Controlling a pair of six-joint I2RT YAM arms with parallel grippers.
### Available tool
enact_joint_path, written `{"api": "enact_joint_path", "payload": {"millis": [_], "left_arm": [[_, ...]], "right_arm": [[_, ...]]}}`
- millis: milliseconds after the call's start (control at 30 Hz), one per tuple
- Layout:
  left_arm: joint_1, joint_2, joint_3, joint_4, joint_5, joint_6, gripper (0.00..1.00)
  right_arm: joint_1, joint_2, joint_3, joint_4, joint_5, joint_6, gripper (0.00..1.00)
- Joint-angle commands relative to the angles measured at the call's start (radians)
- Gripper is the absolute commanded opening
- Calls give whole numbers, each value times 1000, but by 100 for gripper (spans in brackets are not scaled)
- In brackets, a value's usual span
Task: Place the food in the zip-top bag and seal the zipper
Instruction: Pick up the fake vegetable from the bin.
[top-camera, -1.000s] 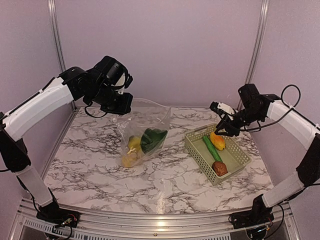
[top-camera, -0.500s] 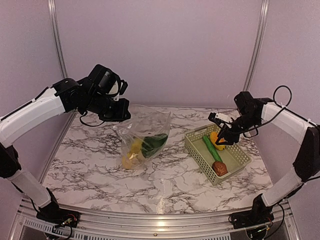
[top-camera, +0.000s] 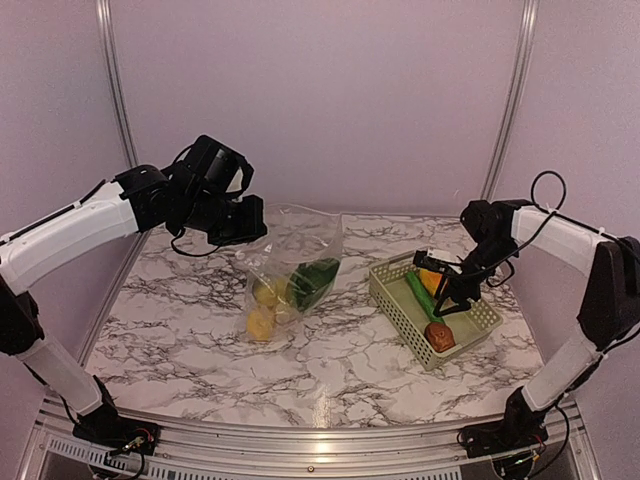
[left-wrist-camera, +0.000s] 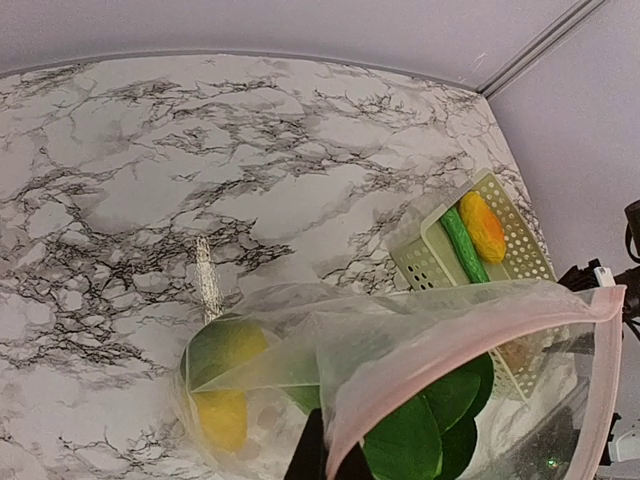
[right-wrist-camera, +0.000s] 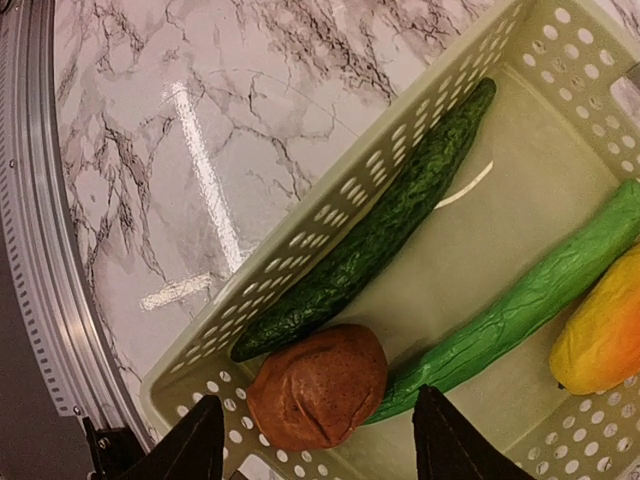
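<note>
Right hand (right-wrist-camera: 322, 442) lowered, parted, brown lump (right-wrist-camera: 318, 386) just ahead

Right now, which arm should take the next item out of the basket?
Right. The right gripper hangs open over the basket, brown lump framed between its fingers in the wrist view. The left gripper is shut on the bag's rim, holding it up.
</note>
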Motion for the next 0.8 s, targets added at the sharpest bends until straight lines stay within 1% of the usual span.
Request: {"api": "enact_joint_path", "payload": {"millis": [0, 267, 600, 767], "left_arm": [[-6, 33, 33, -15, -41, -42, 0], [-13, 50, 50, -17, -17, -42, 0], [-25, 37, 29, -15, -13, -11, 0], [-30, 33, 25, -23, -11, 3, 0]], "right_arm": [[-6, -46, -55, 41, 76, 40, 62], [-9, -55, -120, 105, 138, 150, 63], [-8, -30, -182, 105, 121, 205, 65], [-7, 8, -189, 108, 143, 240, 65]]}}
